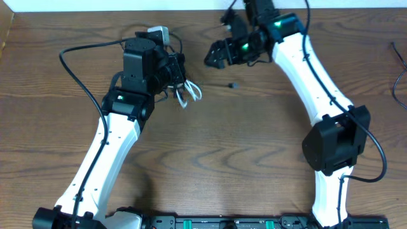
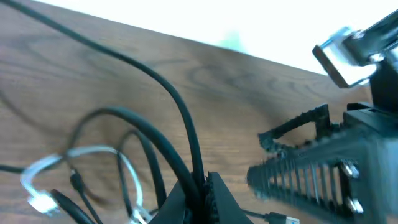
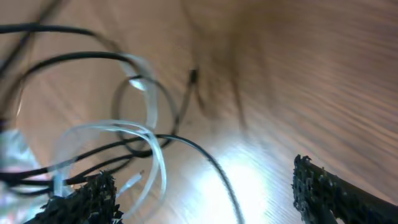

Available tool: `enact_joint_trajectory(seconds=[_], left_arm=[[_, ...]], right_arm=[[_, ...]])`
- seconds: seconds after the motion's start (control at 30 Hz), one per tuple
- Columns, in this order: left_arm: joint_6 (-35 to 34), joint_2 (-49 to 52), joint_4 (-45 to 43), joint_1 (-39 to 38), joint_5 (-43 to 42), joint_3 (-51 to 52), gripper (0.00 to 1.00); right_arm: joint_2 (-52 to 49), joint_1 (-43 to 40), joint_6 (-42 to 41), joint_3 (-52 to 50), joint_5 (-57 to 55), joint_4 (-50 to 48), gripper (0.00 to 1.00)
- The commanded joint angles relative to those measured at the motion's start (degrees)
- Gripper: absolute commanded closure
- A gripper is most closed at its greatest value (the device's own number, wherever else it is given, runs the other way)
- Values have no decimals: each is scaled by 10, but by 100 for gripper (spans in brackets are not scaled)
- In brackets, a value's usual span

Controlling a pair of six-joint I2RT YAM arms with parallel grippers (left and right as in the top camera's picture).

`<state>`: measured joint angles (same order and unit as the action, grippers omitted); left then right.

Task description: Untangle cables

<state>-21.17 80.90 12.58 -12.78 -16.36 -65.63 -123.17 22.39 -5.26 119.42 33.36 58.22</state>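
The cables are thin black and white cords in loose loops [image 1: 187, 93] at the back of the table. My left gripper [image 1: 177, 71] is shut on a black cord of the bundle; in the left wrist view its jaws [image 2: 202, 188] pinch that black cord [image 2: 181, 118], and a white loop [image 2: 46, 167] with a plug end lies to the left. My right gripper [image 1: 217, 56] is open and empty, just right of the bundle. In the right wrist view its fingers [image 3: 202, 175] are spread wide over a white loop [image 3: 148, 140] and a black cord [image 3: 214, 168].
A small black plug on the end of a black cord of the bundle shows to its right. A black cable [image 1: 399, 76] runs along the right edge. The right gripper also shows in the left wrist view [image 2: 311, 163], close by.
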Motion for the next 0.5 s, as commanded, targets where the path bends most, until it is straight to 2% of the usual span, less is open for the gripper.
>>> enact_joint_trajectory(seconds=[0.0, 0.1, 0.3, 0.47], left_arm=[[-16, 2, 7, 15, -8, -12, 92], [-35, 2, 12, 28, -8, -12, 92], [-93, 2, 11, 52, -7, -12, 92], [-125, 2, 9, 54, -7, -12, 92]], right_arm=[[-7, 2, 65, -4, 57, 0, 15], [-7, 2, 122, -4, 119, 1, 18], [-7, 9, 192, -4, 151, 37, 18], [-7, 41, 207, -4, 147, 43, 15]])
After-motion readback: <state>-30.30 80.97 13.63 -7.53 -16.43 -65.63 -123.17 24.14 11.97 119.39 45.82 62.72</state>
